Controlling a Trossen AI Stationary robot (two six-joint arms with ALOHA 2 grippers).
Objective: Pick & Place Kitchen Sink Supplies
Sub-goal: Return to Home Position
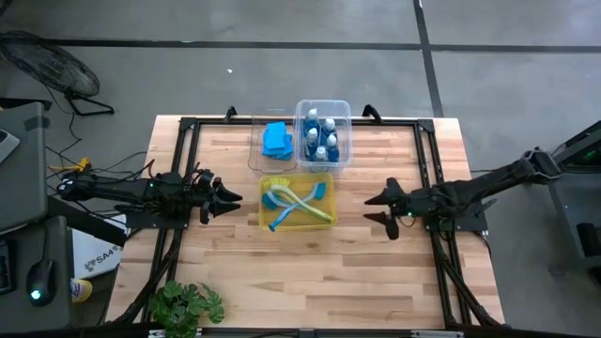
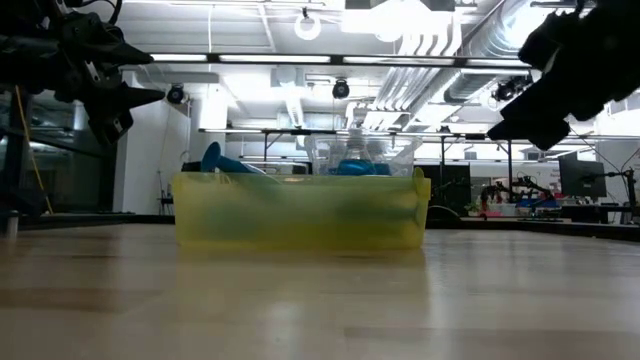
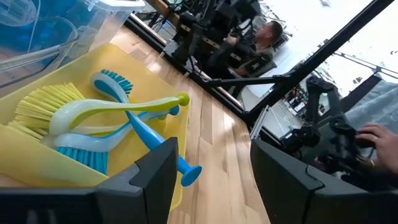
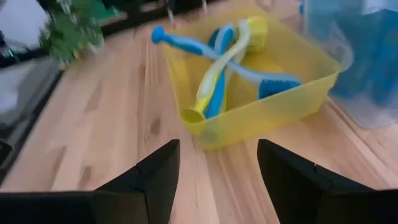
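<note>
On the table [image 1: 357, 272], everything is sorted by type: brushes [image 1: 299, 202] crossed in the yellow bin [image 1: 299, 228], bottles [image 1: 321, 136] and sponges [image 1: 276, 139] in clear bins [image 1: 324, 102]. Left gripper [image 1: 228, 199] and right gripper [image 1: 374, 208] are held aside, jaws apart and empty, likely because nothing is left to pick.

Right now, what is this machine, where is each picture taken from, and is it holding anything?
It is a robot with two dark arms at a wooden table, each ending in a two-finger gripper. One picture looks straight down, one looks level across the table, two come from cameras on the wrists. The left gripper and the right gripper hover either side of a yellow bin, both open and empty. In the bin lie crossed blue and yellow-green dish brushes. Beyond it stand a clear bin of small blue bottles and a second clear bin holding blue sponges. A green plant sits at one table corner.
</note>
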